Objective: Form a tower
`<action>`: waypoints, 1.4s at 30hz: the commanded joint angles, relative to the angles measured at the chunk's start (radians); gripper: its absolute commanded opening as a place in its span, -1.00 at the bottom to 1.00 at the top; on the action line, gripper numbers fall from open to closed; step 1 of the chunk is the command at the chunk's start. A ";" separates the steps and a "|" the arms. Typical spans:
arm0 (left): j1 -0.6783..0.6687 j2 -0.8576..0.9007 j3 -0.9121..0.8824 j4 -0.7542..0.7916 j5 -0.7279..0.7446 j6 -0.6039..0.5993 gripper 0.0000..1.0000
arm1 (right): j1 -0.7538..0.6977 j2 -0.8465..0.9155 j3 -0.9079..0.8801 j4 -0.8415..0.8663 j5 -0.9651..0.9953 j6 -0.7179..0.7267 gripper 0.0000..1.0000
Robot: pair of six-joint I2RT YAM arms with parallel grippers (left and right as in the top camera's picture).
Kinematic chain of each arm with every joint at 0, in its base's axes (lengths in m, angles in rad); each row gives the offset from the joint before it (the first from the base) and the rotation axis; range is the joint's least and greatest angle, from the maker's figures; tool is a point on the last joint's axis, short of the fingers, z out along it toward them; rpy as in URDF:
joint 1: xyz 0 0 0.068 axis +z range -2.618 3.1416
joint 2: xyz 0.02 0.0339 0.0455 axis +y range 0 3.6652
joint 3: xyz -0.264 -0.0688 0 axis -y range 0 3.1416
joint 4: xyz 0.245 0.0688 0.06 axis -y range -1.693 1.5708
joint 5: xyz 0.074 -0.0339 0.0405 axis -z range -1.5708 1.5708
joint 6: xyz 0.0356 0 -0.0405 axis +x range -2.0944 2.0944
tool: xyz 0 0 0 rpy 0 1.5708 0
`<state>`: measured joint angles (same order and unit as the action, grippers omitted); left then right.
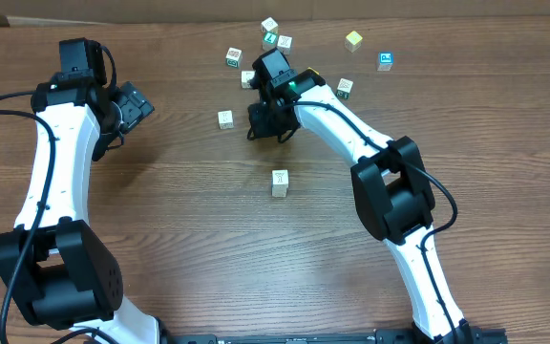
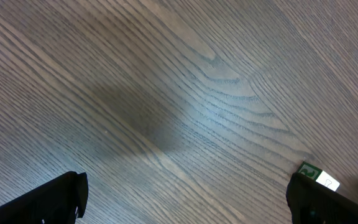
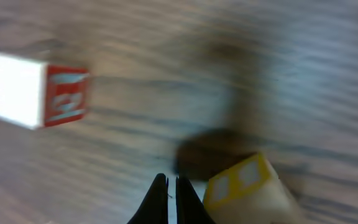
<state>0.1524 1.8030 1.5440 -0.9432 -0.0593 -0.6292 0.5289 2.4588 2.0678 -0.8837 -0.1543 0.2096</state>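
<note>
The tower (image 1: 279,182) is a narrow cream stack one cube wide, standing alone in the middle of the table. My right gripper (image 1: 267,122) hovers over the table behind it, among loose cubes. In the blurred right wrist view its fingers (image 3: 171,186) are shut with nothing between them. A yellow-faced cube (image 3: 241,183) lies just right of the tips and a red-lettered cube (image 3: 39,92) sits at the left. My left gripper (image 1: 134,105) stands open at the far left over bare wood (image 2: 185,199). A green-lettered cube (image 2: 319,176) peeks out beside its right finger.
Loose letter cubes are scattered across the back of the table: one cream (image 1: 224,118), one green-faced (image 1: 269,39), one yellow-green (image 1: 353,40), one blue-faced (image 1: 385,61), plus several others. Both white arms reach in from the near edge.
</note>
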 commanded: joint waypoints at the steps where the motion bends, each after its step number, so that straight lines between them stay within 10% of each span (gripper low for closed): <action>1: -0.002 0.007 0.020 0.002 0.001 0.002 0.99 | -0.043 -0.001 0.013 -0.007 0.121 0.011 -0.93; 31: -0.002 0.007 0.020 0.002 0.001 0.002 0.99 | -0.331 -0.001 0.013 -0.057 0.176 0.078 -0.74; 37: -0.002 0.007 0.020 0.002 0.001 0.002 0.99 | -0.280 -0.008 0.166 -0.073 0.180 0.044 -0.38; 42: -0.002 0.007 0.020 0.002 0.001 0.002 0.99 | -0.232 -0.009 0.363 -0.049 0.180 0.017 0.40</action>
<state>0.1524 1.8030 1.5440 -0.9432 -0.0593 -0.6292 0.2687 2.4699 2.3306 -0.9508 0.0185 0.2527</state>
